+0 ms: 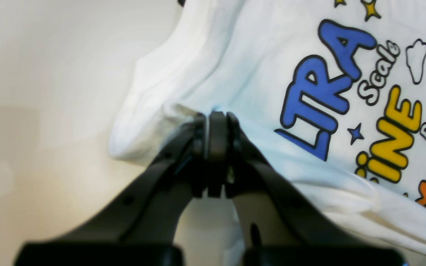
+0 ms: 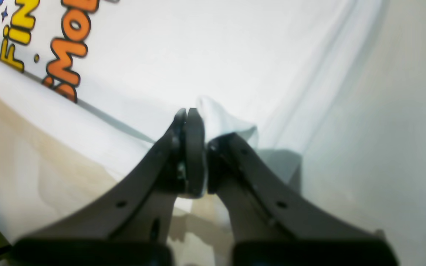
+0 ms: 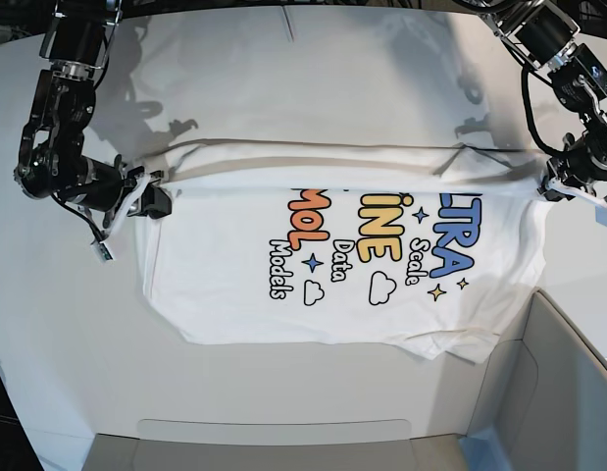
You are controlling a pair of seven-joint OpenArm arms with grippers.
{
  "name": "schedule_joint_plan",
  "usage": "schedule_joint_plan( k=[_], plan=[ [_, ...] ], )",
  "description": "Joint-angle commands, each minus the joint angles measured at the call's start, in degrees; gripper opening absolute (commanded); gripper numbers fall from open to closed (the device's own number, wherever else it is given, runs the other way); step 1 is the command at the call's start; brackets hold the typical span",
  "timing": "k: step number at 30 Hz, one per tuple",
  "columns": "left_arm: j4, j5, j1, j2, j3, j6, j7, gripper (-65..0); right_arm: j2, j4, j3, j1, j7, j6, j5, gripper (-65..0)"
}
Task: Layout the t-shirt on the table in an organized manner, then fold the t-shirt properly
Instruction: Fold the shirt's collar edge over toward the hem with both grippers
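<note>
The shirt (image 3: 342, 255) lies across the middle of the tabletop (image 3: 48, 373) in the base view, print side up, its upper edge along a fold line running left to right and its lower part spread flat toward the bottom of the frame. It is judged light, limp and unable to hold a shape: cloth sags between any two held points, so it is best taken at opposite ends of one edge and kept taut. A thin pinch of hem may slip out under tension. The left tool (image 1: 216, 118) is clenched on a bunched edge of cloth beside the blue lettering; in the base view it sits at the right end of the fold line. The right tool (image 2: 194, 114) is likewise clenched, a small tuft of white cloth showing beside its tips; it sits at the left end of the fold line. Both arms reach in from the upper corners, wrists bent down well above the tabletop.
</note>
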Motion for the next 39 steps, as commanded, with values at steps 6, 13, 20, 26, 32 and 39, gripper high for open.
schedule_joint_plan(
  k=[6,13,20,26,32,39],
  plan=[
    [0.69,6.50,-4.94,-0.84,0.30,0.23,-0.82,-65.0,-0.77,0.76,-5.27,4.27,3.06,0.48,-3.10,-65.0],
    [-5.99,7.03,-9.78,-1.01,4.78,0.23,-0.82,-65.0,-2.00,-5.66,-6.85,6.56,6.40,0.48,-5.03,-65.0],
    [-7.22,7.12,-12.06,-1.19,4.69,0.23,-0.82,-65.0,-2.18,-5.92,-6.94,8.32,7.36,0.48,-5.12,-65.0],
    [-8.62,7.56,-13.20,-2.25,4.69,0.23,-0.82,-65.0,-2.18,-6.45,-7.12,9.72,8.42,0.48,-6.26,-65.0],
    [-16.80,12.39,-17.25,-2.42,5.13,0.23,-1.21,-65.0,-2.35,-7.86,-7.12,11.74,8.59,0.48,-7.32,-65.0],
    [-18.38,12.39,-19.89,-2.16,4.69,0.23,-1.91,-65.0,-2.26,-10.23,-7.12,12.18,10.62,0.48,-7.23,-65.0]
  ],
)
